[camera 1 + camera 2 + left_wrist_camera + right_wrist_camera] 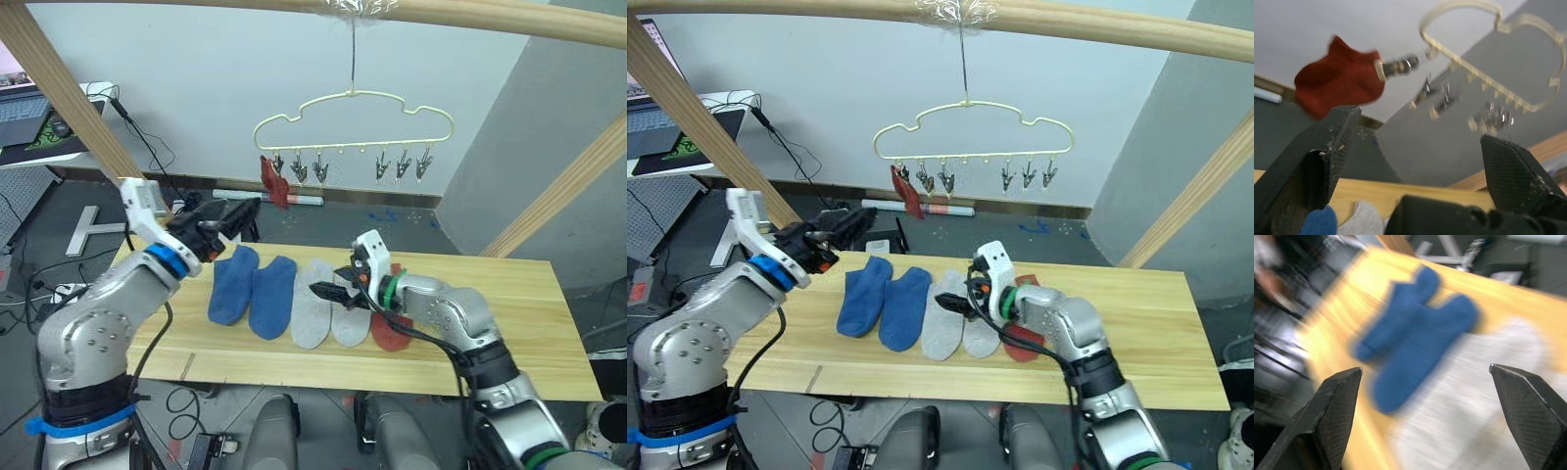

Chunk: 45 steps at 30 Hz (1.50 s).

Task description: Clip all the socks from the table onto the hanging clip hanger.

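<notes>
One red sock [273,182] is being held by the leftmost clip of the clip hanger [353,122]. Five socks [299,294] are lying on the table [509,323]. Both the left gripper [238,213] and the right gripper [331,294] are being kept wide and empty, the right one low over the grey pair, likely for the next pick.

One rust-red sock [273,182] on the clip hanger [353,110], five socks [294,299] on the table [509,323].

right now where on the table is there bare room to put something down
The table is bare from the red sock out to its right end, and along the near edge. The middle is crowded: blue socks, grey socks and the right hand.
</notes>
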Available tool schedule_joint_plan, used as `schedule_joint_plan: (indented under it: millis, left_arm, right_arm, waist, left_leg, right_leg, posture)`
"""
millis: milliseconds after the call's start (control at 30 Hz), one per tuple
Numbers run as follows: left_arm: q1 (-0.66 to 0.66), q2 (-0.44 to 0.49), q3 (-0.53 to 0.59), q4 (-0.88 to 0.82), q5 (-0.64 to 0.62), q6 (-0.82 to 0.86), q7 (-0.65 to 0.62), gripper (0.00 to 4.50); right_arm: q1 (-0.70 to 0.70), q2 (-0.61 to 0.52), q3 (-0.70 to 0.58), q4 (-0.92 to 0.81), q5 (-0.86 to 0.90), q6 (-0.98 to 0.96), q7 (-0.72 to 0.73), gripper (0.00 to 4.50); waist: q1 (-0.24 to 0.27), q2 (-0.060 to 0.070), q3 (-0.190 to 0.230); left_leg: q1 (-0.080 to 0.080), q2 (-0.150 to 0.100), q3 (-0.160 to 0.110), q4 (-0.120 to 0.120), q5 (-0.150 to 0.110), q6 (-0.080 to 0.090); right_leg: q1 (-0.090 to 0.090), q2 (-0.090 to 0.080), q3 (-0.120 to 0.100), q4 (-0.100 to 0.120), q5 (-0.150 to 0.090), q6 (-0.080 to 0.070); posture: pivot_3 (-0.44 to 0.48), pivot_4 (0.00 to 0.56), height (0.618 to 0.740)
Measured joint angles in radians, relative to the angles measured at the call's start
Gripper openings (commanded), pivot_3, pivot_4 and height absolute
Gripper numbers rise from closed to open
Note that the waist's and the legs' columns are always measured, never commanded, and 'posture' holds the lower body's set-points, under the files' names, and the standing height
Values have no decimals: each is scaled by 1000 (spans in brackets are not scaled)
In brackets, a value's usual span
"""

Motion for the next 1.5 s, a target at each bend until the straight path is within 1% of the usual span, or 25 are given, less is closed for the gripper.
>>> schedule_joint_plan:
  millis: [33, 100, 133, 167, 200, 267, 300, 400, 533, 633, 733, 1000, 1167, 1300, 1433, 1500]
  left_arm:
    - [1, -11, -39, -3, 50, -33, -16, 4317]
    - [6, -21, -99, -3, 128, -85, -46, 3961]
    - [6, -28, -118, -3, 157, -111, -60, 3713]
    - [5, -40, -137, -2, 185, -138, -70, 3410]
    - [-10, -65, -184, 17, 264, -202, -80, 3054]
    - [-30, -94, -233, 56, 342, -265, -83, 2517]
    - [-54, -123, -267, 96, 407, -317, -78, 2517]
    - [-88, -189, -319, 179, 529, -425, -67, 2517]
    - [-112, -258, -338, 289, 628, -524, -52, 2517]
    - [-146, -299, -337, 359, 680, -589, -40, 1982]
    - [-176, -315, -334, 410, 721, -628, -30, 1143]
    - [-200, -344, -310, 492, 770, -674, -7, 1143]
    - [-245, -358, -288, 551, 791, -708, 11, 1143]
    - [-255, -377, -282, 577, 810, -732, 31, 1143]
    - [-261, -382, -271, 600, 813, -739, 31, 1143]
    - [-287, -383, -268, 639, 822, -747, 31, 1143]
  right_arm:
    - [5, -26, 15, -17, -29, -46, 20, 4488]
    - [12, -42, 20, -45, -63, -111, 42, 4500]
    - [19, -44, 21, -57, -77, -133, 49, 4500]
    - [25, -49, 21, -69, -81, -151, 56, 4500]
    - [38, -72, 14, -108, -82, -165, 64, 4500]
    - [40, -84, -7, -153, -81, -176, 67, 4500]
    - [43, -105, -21, -192, -79, -185, 76, 4500]
    - [50, -149, -56, -266, -73, -191, 106, 4500]
    - [55, -152, -79, -302, -56, -184, 110, 4500]
    - [52, -151, -90, -321, -45, -177, 105, 4500]
    - [35, -151, -112, -327, -39, -164, 99, 4500]
    - [23, -150, -142, -335, -29, -129, 82, 4500]
    - [-5, -150, -160, -335, -28, -120, 81, 4500]
    - [-12, -150, -161, -335, -26, -115, 79, 4500]
    - [-14, -149, -170, -335, -17, -102, 71, 4500]
    - [-20, -146, -180, -334, -10, -98, 62, 4500]
  waist:
    - [0, 0, 0]
    - [-4, 0, 0]
    - [-6, 0, 0]
    - [-6, 0, 0]
    - [-2, 1, 1]
    - [-2, 1, 1]
    - [-1, 1, 1]
    - [-1, 1, 1]
    - [-8, 1, 1]
    - [-9, 1, 1]
    - [-13, 1, 1]
    - [-30, 1, 1]
    - [-32, 1, 1]
    - [-32, 1, 1]
    - [-32, 1, 1]
    - [-32, 1, 1]
  left_leg:
    - [0, 0, 1, 0, 0, 0]
    - [0, 2, 1, 0, 0, 0]
    - [0, 3, 0, -1, 0, 0]
    - [0, 3, 0, -1, 0, 0]
    - [0, 3, 1, -1, 0, 0]
    - [-1, 3, 1, -1, 0, 0]
    - [-1, 2, 2, 0, 0, 0]
    - [-3, 1, 4, 1, 0, 0]
    - [-3, 1, 6, 1, 0, 0]
    - [-3, 2, 5, 1, 0, 0]
    - [-3, 2, 5, 2, 0, 0]
    - [-4, 2, 5, 4, 0, 0]
    - [-4, 1, 6, 6, 0, 0]
    - [-4, 1, 6, 7, 0, 0]
    - [-4, 2, 6, 8, 0, 0]
    - [-5, 2, 5, 11, 0, 0]
  right_leg:
    - [0, 1, 1, 0, 0, 0]
    - [-2, 3, 1, 1, 0, 0]
    - [-2, 3, 1, 2, 0, 0]
    - [-2, 3, 0, 2, 0, 0]
    - [-2, 4, -2, 2, 0, 0]
    - [-2, 4, -2, 2, 0, 0]
    - [-2, 4, -2, 2, 0, 0]
    - [-2, 2, 0, 1, 0, 0]
    - [-3, 2, 1, 1, 1, 1]
    - [-3, 3, 0, 2, 1, 1]
    - [-3, 3, 0, 3, 1, 1]
    - [-3, 3, 0, 3, 1, 1]
    - [-3, 3, 0, 4, 1, 2]
    - [-2, 3, 1, 4, 2, 2]
    - [-2, 3, 0, 5, 2, 2]
    - [-2, 3, 0, 6, 2, 2]
  posture:
    - [54, 267, 740]
    - [54, 267, 740]
    - [32, 262, 740]
    - [32, 262, 740]
    - [18, 259, 740]
    - [9, 257, 740]
    - [9, 257, 740]
    - [-11, 254, 740]
    - [-33, 248, 740]
    - [-49, 244, 740]
    - [-58, 238, 740]
    - [-72, 233, 740]
    - [-79, 232, 740]
    - [-84, 232, 740]
    - [-88, 232, 740]
    - [-88, 232, 740]
